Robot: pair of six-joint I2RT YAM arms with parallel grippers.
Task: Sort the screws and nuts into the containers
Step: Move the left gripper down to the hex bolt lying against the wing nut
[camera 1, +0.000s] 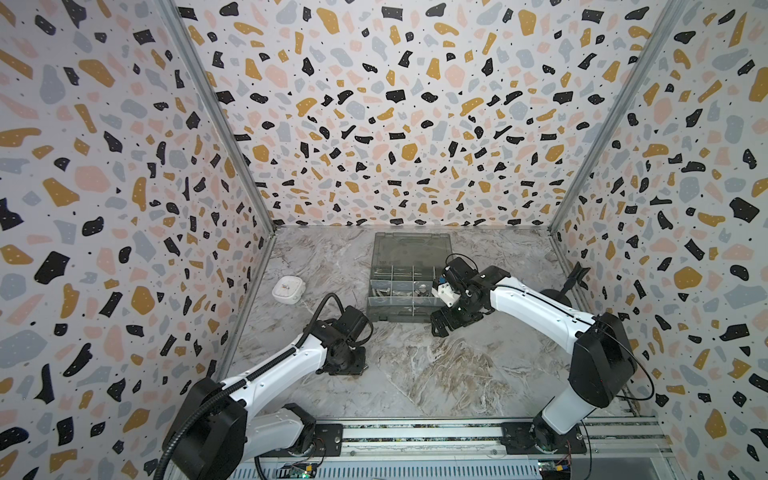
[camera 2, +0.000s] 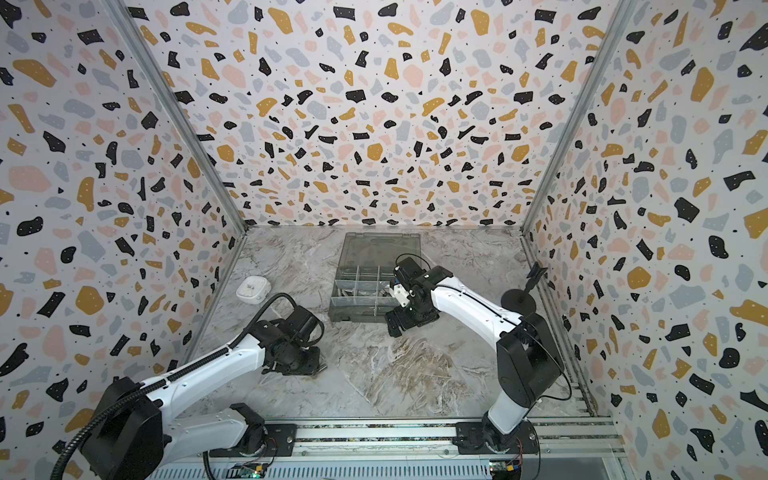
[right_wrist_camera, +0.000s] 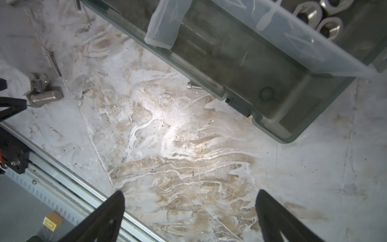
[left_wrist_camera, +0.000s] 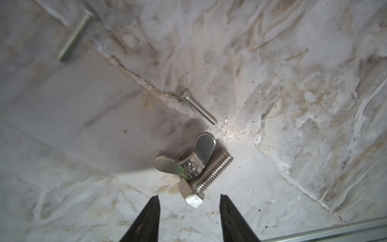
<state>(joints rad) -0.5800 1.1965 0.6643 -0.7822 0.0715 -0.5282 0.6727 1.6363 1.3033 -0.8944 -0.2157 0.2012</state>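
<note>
Wrist cams: L gripper [left_wrist_camera: 189,198] is hovering half-spread round bolt [left_wrist_camera: 211,170], R gripper [right_wrist_camera: 190,194] is hanging wide, both empty. Few nuts [right_wrist_camera: 329,27] are sitting in box [right_wrist_camera: 230,62]; screws [left_wrist_camera: 198,106], wing nut [left_wrist_camera: 206,144] are waiting outside.

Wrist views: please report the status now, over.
Left gripper open, tips either side of hex bolt head, no grip. Right gripper open, empty, beside organiser box. Wing nut rests against bolt shaft, in the way.
</note>
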